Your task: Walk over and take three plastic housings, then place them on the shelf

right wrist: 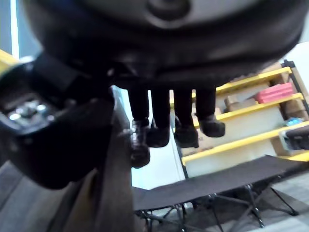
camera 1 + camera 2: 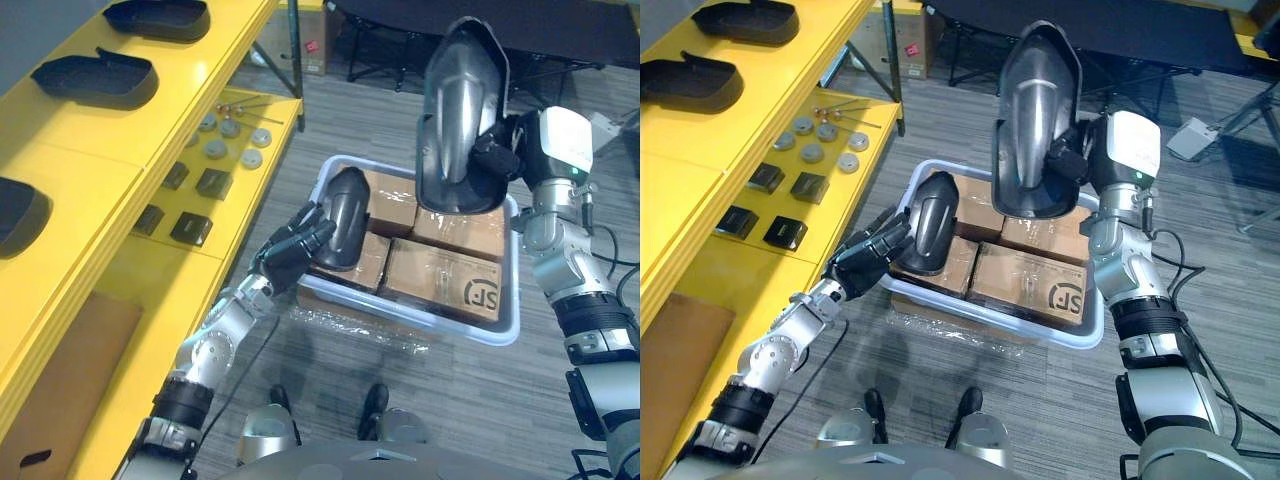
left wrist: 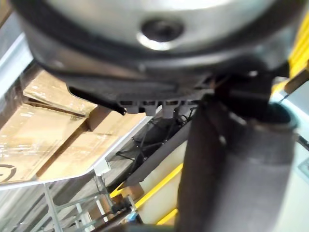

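My right hand (image 2: 503, 150) is shut on a large dark plastic housing (image 2: 460, 110) with a shiny grey inside, held upright above the bin. In the right wrist view its fingers (image 1: 183, 121) curl beside the housing's edge (image 1: 113, 193). Lower and nearer the shelf, my left hand (image 2: 295, 245) is open beside a smaller dark housing (image 2: 345, 215) over the bin's left end. Three more dark housings lie on the yellow shelf (image 2: 90, 150) to my left: one at the far end (image 2: 160, 18), one behind it (image 2: 95, 78), one nearest me (image 2: 15, 215).
A pale plastic bin (image 2: 500, 335) of wrapped cardboard boxes (image 2: 440, 275) stands on the floor before me. The shelf's lower tier holds round grey discs (image 2: 230, 140) and black square parts (image 2: 190, 228). A dark folding cot (image 2: 1120, 25) stands beyond the bin.
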`<state>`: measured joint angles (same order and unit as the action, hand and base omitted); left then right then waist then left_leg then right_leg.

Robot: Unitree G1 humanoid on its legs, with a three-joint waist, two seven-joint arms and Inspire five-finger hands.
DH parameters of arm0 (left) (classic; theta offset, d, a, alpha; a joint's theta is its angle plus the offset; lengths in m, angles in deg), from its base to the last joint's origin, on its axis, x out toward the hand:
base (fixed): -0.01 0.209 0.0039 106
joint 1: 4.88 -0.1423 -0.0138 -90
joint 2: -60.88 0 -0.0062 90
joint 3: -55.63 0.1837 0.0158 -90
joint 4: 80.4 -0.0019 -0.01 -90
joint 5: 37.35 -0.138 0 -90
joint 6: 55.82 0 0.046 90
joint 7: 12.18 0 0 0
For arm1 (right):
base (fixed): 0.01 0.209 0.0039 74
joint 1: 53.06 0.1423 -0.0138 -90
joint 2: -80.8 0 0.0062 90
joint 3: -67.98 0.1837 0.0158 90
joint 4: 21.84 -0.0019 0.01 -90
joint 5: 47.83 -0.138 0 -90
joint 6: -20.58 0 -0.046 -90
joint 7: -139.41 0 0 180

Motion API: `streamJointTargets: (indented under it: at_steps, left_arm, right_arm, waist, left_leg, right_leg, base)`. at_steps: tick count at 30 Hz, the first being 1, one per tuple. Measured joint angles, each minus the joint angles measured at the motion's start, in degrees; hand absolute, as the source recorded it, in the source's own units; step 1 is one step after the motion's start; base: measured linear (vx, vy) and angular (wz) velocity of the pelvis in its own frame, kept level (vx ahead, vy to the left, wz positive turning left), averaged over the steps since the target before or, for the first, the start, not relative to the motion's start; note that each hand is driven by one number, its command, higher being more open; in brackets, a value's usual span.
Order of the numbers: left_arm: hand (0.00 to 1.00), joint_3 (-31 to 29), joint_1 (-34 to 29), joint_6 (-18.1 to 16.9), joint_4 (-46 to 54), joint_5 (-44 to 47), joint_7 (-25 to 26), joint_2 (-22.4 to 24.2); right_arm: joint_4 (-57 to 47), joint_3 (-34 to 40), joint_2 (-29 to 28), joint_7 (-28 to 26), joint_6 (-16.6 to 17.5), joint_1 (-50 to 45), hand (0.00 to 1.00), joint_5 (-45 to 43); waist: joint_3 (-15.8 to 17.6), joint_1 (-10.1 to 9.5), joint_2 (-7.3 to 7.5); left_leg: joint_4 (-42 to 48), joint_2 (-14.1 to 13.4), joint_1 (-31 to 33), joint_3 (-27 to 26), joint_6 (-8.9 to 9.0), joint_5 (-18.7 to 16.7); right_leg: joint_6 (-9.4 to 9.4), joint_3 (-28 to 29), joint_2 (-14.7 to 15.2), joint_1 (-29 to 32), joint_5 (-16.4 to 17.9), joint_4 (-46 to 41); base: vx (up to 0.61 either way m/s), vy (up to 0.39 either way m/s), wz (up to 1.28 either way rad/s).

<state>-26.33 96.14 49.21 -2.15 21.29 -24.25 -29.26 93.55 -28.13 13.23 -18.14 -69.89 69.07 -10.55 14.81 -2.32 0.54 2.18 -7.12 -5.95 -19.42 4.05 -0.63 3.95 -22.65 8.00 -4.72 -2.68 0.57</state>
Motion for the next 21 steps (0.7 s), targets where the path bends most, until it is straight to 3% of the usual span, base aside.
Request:
streamJointTargets:
  at_steps: [5, 13, 21]
  left_arm:
    - [1.00, -0.2, 5.1, 2.6, -2.8, 3.5, 0.2, -1.4]
    - [1.00, -0.1, 10.6, 2.7, -4.1, 10.3, 0.6, -2.3]
    - [1.00, 1.4, 11.1, 2.8, -4.1, 13.1, -1.1, -2.4]
  right_arm:
    - [-2.5, -0.5, -1.1, 0.7, 6.7, 0.0, 0.00, 5.4]
    - [-3.2, -4.5, -3.4, 1.1, 15.2, -1.7, 0.00, 9.7]
    - [-3.1, -7.7, -7.1, 1.1, 18.1, -3.7, 0.00, 11.8]
  waist:
    - [-1.4, 0.81, 0.13]
    - [-4.2, 1.17, 0.54]
    - [-6.1, 1.22, 1.00]
  left_leg:
    - [-0.6, 0.0, -1.6, -0.7, 0.20, 0.1]
    - [-0.9, 0.6, -2.6, -1.3, 0.25, 0.1]
    - [-3.2, 0.8, -3.6, -1.2, 0.54, 1.2]
  right_leg:
    - [-0.21, 0.8, -0.3, -1.5, -0.9, 1.3]
    - [-0.18, 1.6, -0.3, -2.8, -2.9, 3.9]
    - [-0.33, 1.3, -0.4, -2.7, -3.5, 4.3]
  base:
    - [-0.01, 0.002, -0.06]
    - [-0.06, 0.018, -0.06]
    - [-0.06, 0.019, 0.00]
